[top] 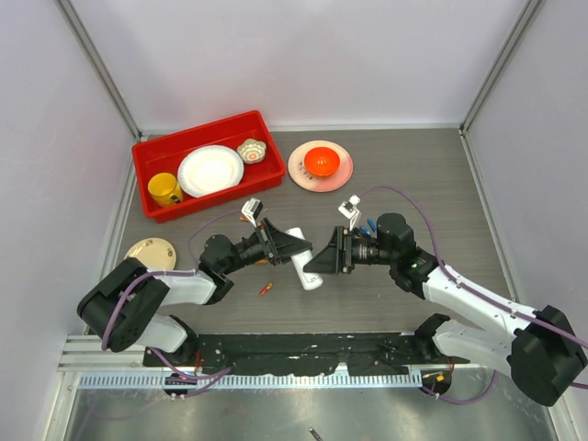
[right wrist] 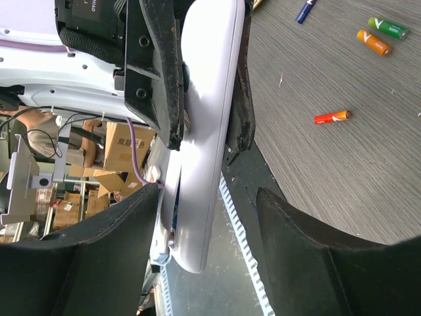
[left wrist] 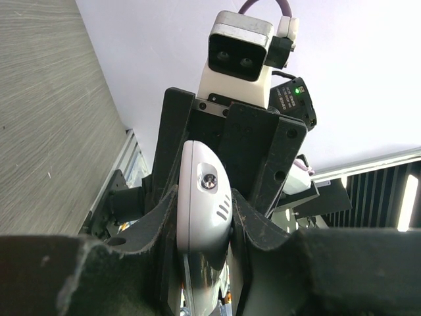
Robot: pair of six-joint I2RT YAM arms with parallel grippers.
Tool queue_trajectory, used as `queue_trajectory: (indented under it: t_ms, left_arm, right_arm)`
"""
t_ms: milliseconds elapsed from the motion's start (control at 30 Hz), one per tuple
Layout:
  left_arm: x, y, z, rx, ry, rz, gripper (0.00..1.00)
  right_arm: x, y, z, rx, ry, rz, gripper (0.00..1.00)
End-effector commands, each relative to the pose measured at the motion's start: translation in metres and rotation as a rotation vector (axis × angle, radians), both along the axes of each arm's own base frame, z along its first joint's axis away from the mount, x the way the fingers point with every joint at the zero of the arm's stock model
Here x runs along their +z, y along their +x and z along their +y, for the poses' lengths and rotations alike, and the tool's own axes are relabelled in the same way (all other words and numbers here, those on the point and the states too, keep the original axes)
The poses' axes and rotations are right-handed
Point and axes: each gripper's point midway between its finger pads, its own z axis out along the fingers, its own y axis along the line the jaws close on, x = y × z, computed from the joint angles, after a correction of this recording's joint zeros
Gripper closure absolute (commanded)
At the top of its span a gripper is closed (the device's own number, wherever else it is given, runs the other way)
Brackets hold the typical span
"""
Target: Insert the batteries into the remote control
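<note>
Left gripper clenched on remote, mid-frame in top view. Right gripper: jaws apart, straddling remote's other end, gaps either side. Batteries lie loose on table, upper right of right wrist view.

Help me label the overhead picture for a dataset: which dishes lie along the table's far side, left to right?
In the red bin: yellow mug → white plate → small patterned bowl; then, outside it, orange bowl on pink plate.

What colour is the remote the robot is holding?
White, plain all over. The right wrist view shows the remote control best.
</note>
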Motion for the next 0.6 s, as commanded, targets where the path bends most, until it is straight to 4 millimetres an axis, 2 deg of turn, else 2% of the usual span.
queue_trajectory:
  t_ms: [0, 567]
  left_arm:
    - [0.0671, -0.0150, 0.0128, -0.003, -0.192, -0.244, 1.00]
    - [0.0690, -0.0144, 0.0139, 0.005, -0.197, -0.246, 1.00]
  right_arm:
    - [0.0093, 0.0033, 0.0040, 0.008, 0.048, -0.023, 0.34]
    - [0.0006, 0.0075, 0.0065, -0.008, 0.047, 0.002, 0.48]
